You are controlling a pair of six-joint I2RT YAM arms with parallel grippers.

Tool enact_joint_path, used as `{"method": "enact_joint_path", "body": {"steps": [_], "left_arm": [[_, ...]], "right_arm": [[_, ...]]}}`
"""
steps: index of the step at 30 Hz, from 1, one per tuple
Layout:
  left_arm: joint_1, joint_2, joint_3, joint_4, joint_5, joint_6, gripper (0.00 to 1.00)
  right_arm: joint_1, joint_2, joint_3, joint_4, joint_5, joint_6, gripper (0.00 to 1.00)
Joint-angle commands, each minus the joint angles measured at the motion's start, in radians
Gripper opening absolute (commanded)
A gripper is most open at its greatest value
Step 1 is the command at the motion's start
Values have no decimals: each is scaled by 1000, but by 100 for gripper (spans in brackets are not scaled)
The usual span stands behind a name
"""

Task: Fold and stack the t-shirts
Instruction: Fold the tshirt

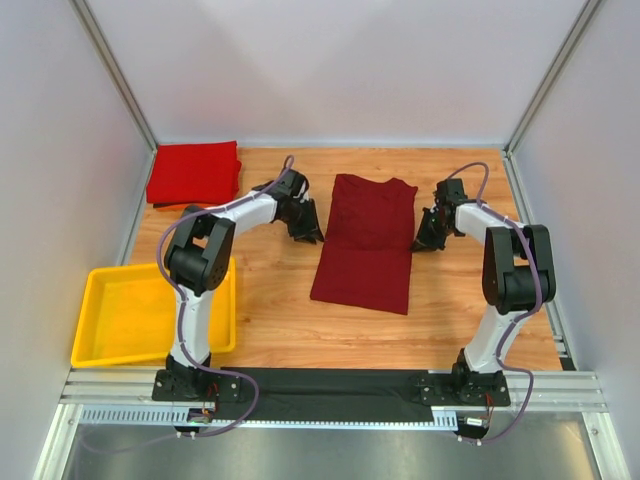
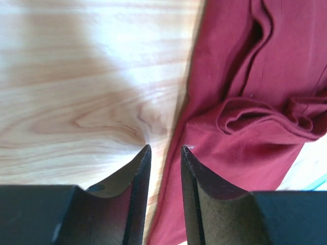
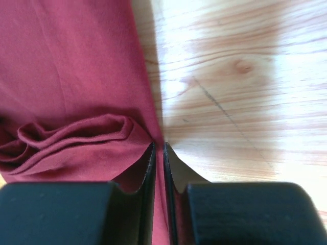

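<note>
**Q:** Where are the t-shirts?

**A:** The maroon t-shirt [image 1: 365, 240] lies in the middle of the wooden table [image 1: 270, 300]. It is folded into a long strip, with the collar end at the far side. The red t-shirt [image 1: 193, 172] sits folded in the far left corner, well apart from it. A yellow tray [image 1: 110, 310] rests at the near left, beside the left arm's base.

**Q:** Where are the two grippers?

**A:** One is at each long side of the maroon t-shirt, towards its far half. The left gripper [image 1: 308, 232] is low at the left edge and the right gripper [image 1: 425, 240] low at the right edge.

**Q:** How do the left fingers stand?

**A:** The left wrist camera shows its dark fingers [image 2: 138, 173] apart, with a narrow gap between the tips. The shirt's edge runs up through that gap. Bare wood lies to one side and a bunched fold of cloth to the other.

**Q:** And the right fingers?

**A:** The right fingers [image 3: 145, 168] are drawn almost together, leaving only a sliver. The shirt's edge is nipped between the tips, just beside a rumpled fold.
</note>
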Motion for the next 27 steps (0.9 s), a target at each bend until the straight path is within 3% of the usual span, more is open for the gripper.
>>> {"method": "enact_joint_path", "body": {"steps": [1, 5, 10, 17, 27], "left_arm": [[-13, -65, -25, 4, 23, 14, 38], [-13, -62, 25, 41, 53, 124, 40], [-13, -11, 101, 22, 67, 215, 40], [-13, 55, 134, 44, 153, 275, 40], [-13, 119, 189, 22, 145, 315, 40]], "right_arm": [[0, -30, 43, -2, 41, -8, 11], [-2, -108, 23, 41, -45, -34, 23], [-8, -87, 6, 128, -160, -109, 30], [-29, -42, 0, 167, -187, -118, 33], [-29, 19, -3, 176, -206, -150, 34]]}}
